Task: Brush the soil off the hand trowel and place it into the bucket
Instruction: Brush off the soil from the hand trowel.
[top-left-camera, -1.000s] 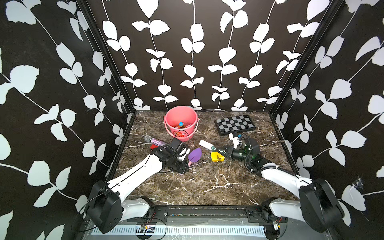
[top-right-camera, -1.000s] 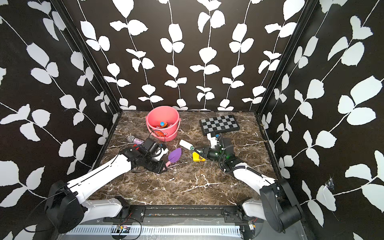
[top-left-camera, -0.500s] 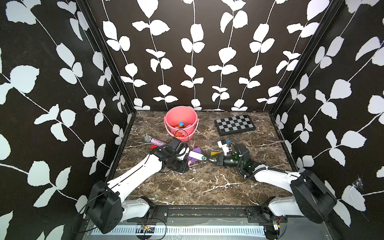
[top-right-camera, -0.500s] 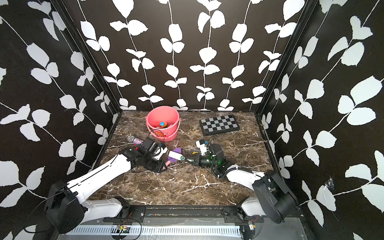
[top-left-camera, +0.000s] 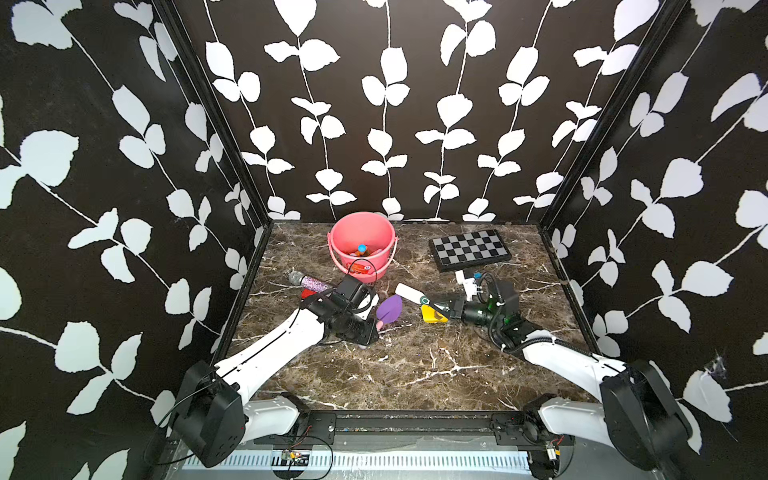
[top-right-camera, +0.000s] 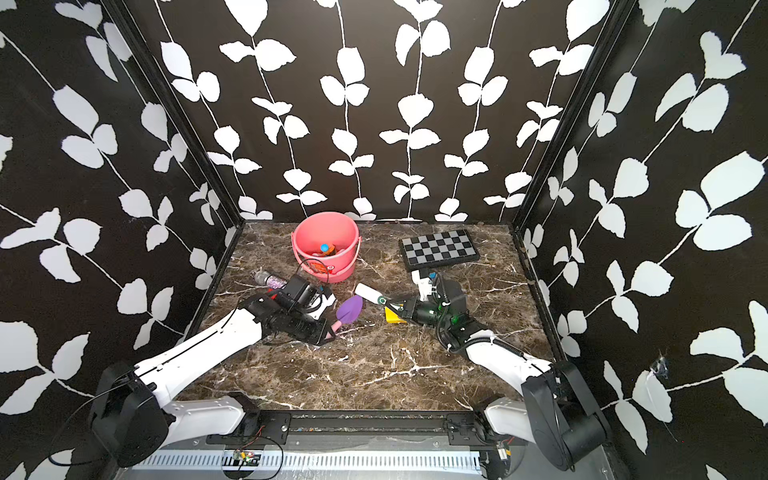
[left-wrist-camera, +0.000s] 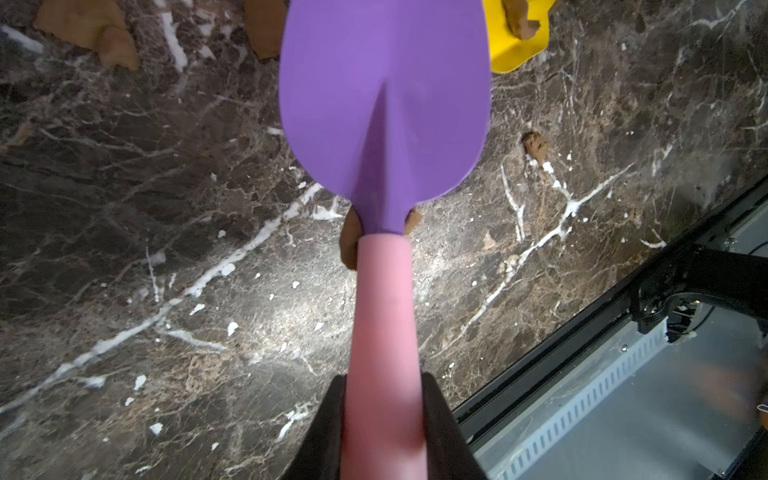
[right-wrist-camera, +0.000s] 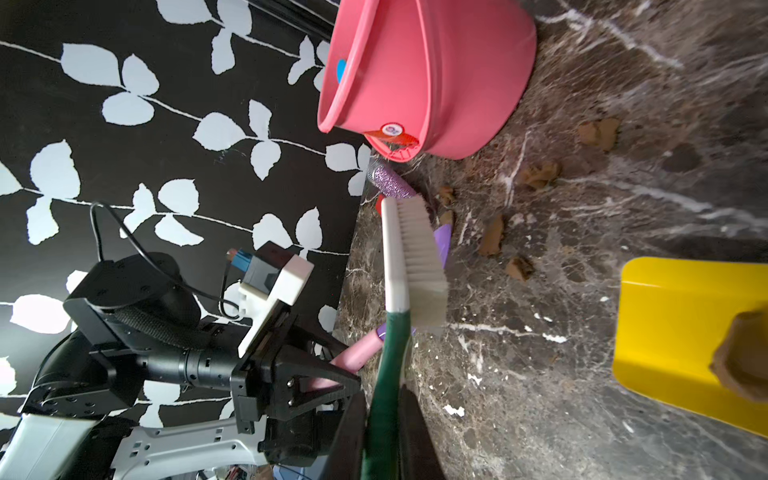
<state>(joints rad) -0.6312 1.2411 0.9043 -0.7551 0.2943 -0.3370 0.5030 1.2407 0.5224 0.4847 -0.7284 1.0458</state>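
Observation:
My left gripper (left-wrist-camera: 384, 415) is shut on the pink handle of the purple hand trowel (left-wrist-camera: 384, 104), which it holds low over the marble floor. No soil shows on the blade's upper face. Brown soil lumps (right-wrist-camera: 492, 241) lie scattered on the floor around it. My right gripper (right-wrist-camera: 382, 432) is shut on the green handle of a white-bristled brush (right-wrist-camera: 415, 257), whose head sits just right of the trowel blade (top-left-camera: 390, 308) in both top views. The pink bucket (top-left-camera: 384, 257) stands upright at the back, behind both grippers, with small items inside.
A yellow trowel (top-left-camera: 432, 314) with a soil lump (right-wrist-camera: 744, 357) on it lies under the right gripper (top-left-camera: 446, 307). A chessboard (top-left-camera: 469, 249) lies at the back right. A glittery purple microphone (top-left-camera: 309, 282) lies left of the bucket. Black leaf-patterned walls close in three sides.
The right arm swept the brush left over the purple trowel half a second ago, then drew back to the right. The left arm and trowel stayed put.

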